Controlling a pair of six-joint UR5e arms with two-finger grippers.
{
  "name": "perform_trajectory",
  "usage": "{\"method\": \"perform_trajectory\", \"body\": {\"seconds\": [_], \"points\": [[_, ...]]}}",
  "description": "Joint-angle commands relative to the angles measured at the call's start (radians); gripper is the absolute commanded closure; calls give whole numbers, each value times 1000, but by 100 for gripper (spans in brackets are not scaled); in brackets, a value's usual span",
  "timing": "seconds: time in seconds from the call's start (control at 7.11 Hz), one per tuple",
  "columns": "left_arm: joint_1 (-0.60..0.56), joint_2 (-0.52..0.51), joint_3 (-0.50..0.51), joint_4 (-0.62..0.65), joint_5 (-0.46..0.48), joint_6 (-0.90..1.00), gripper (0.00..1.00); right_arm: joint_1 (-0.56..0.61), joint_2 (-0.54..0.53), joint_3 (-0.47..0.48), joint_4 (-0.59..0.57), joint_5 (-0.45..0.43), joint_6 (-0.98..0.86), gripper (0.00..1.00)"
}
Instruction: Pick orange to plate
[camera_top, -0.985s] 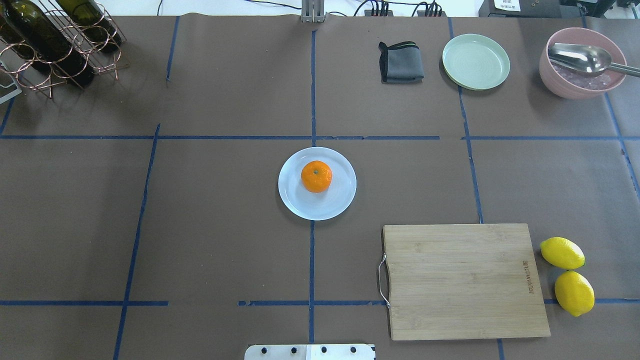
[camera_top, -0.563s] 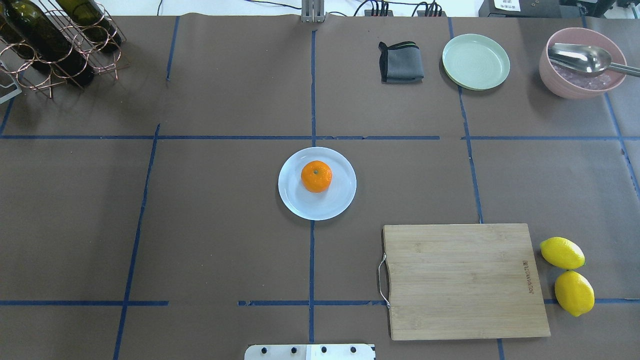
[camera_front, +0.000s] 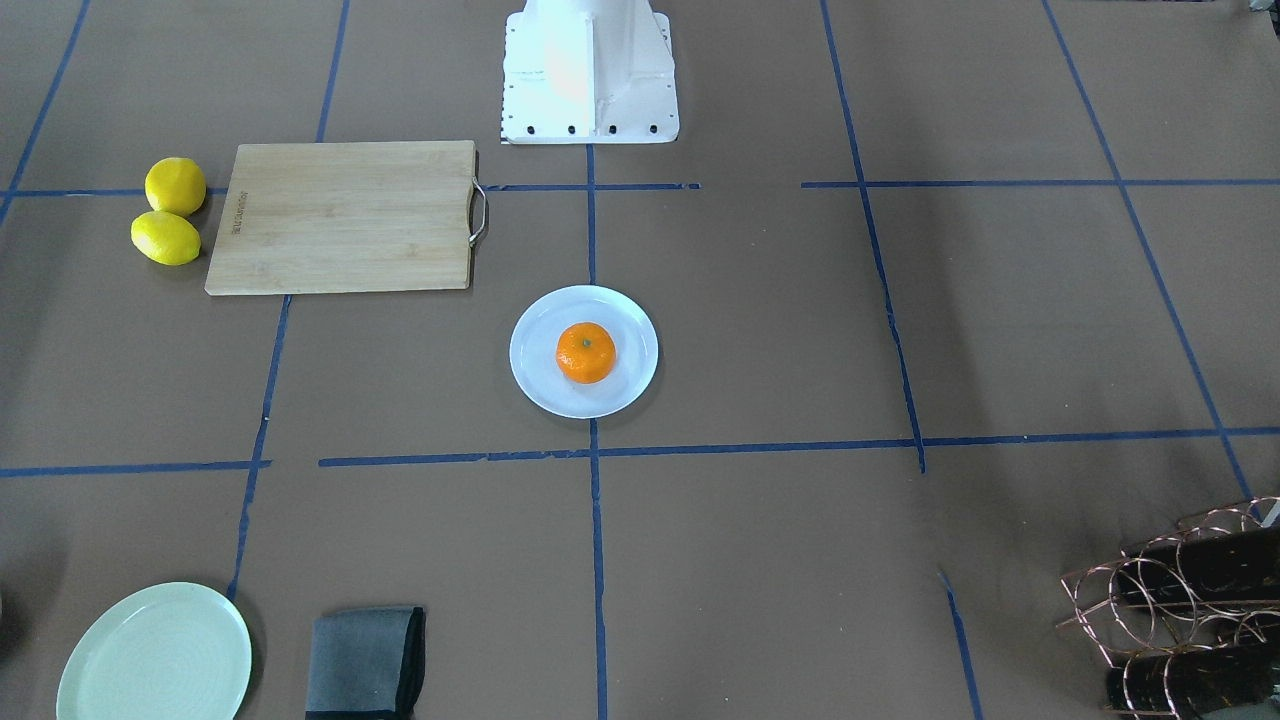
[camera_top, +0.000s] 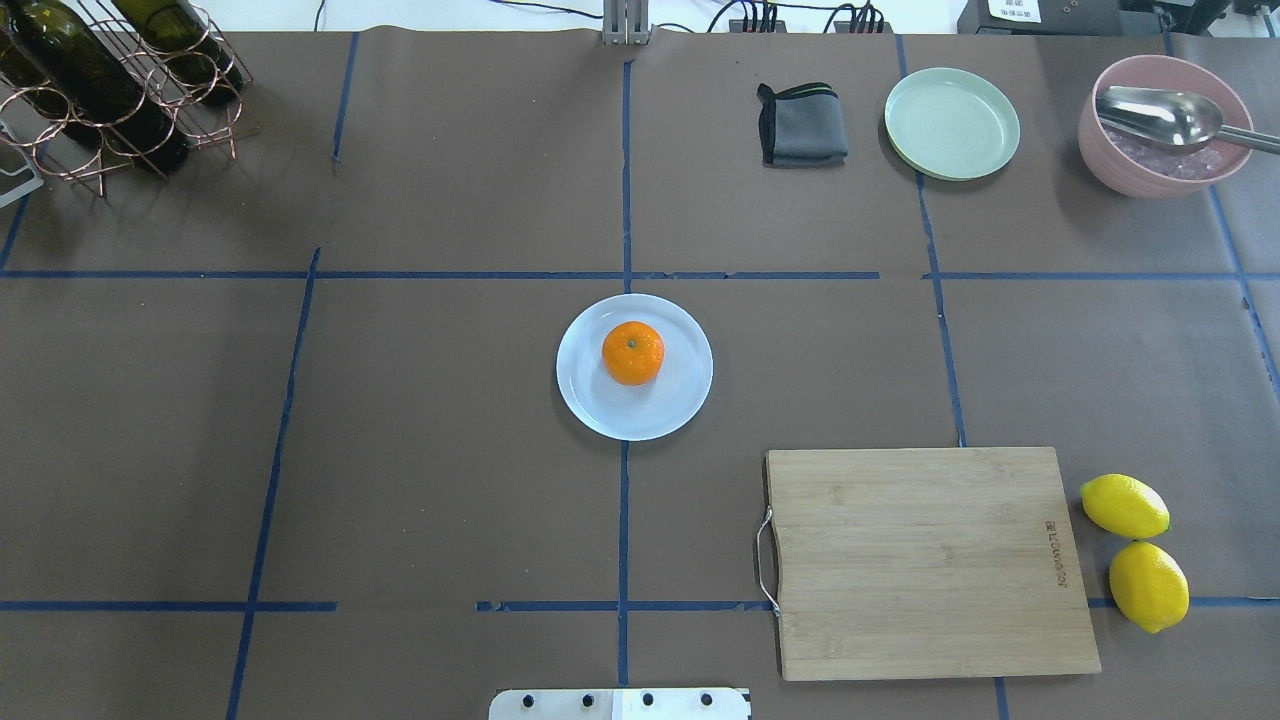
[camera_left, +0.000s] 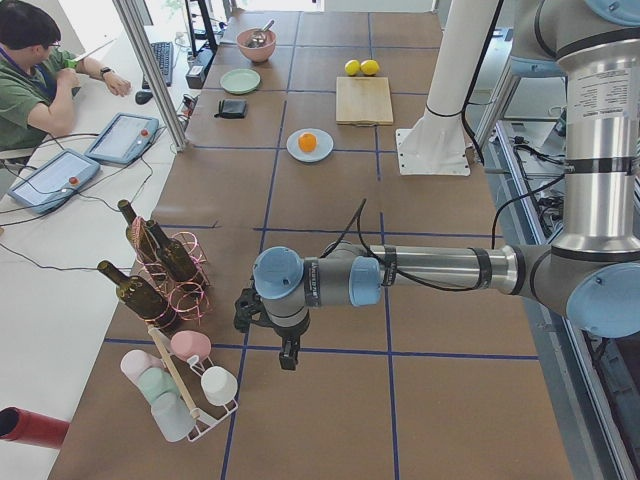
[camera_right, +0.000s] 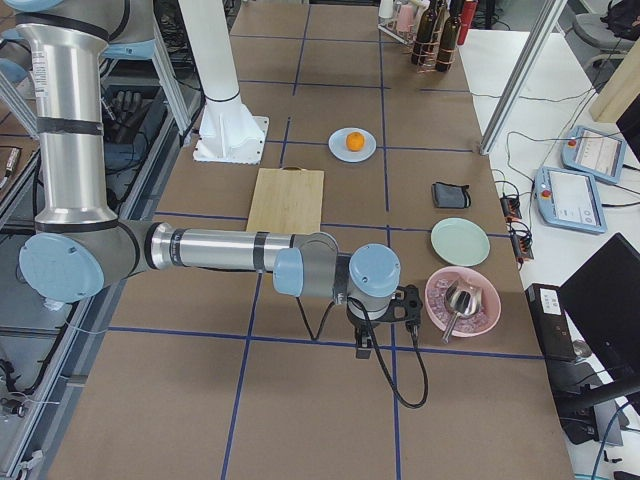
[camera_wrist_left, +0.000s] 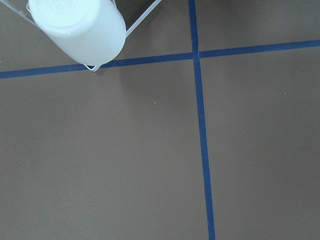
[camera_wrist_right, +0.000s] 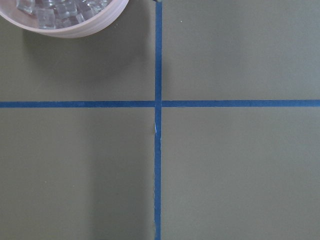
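Note:
The orange sits stem-up on the pale bluish-white plate at the table's middle, slightly toward the plate's far side; both also show in the front view, orange on plate. Neither arm reaches into the overhead or front view. My left gripper hangs over bare table far out to the left, near the bottle rack. My right gripper hangs over the far right end, beside the pink bowl. Both show only in side views, so I cannot tell whether they are open or shut. The wrist views show no fingers.
A wooden cutting board lies front right with two lemons beside it. A pale green plate, grey cloth and pink bowl with spoon line the back right. A wine rack stands back left, a cup rack further left.

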Motion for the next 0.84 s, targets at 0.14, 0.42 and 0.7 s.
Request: {"method": "perform_trajectory", "body": {"seconds": [0.14, 0.42, 0.7], "points": [[1, 2, 6, -38, -1, -30, 0, 0, 0, 0, 2, 1, 0, 0], [1, 5, 8, -55, -2, -31, 0, 0, 0, 0, 2, -1, 0, 0], [-1, 5, 2, -61, -7, -42, 0, 0, 0, -2, 2, 1, 2, 0]]}}
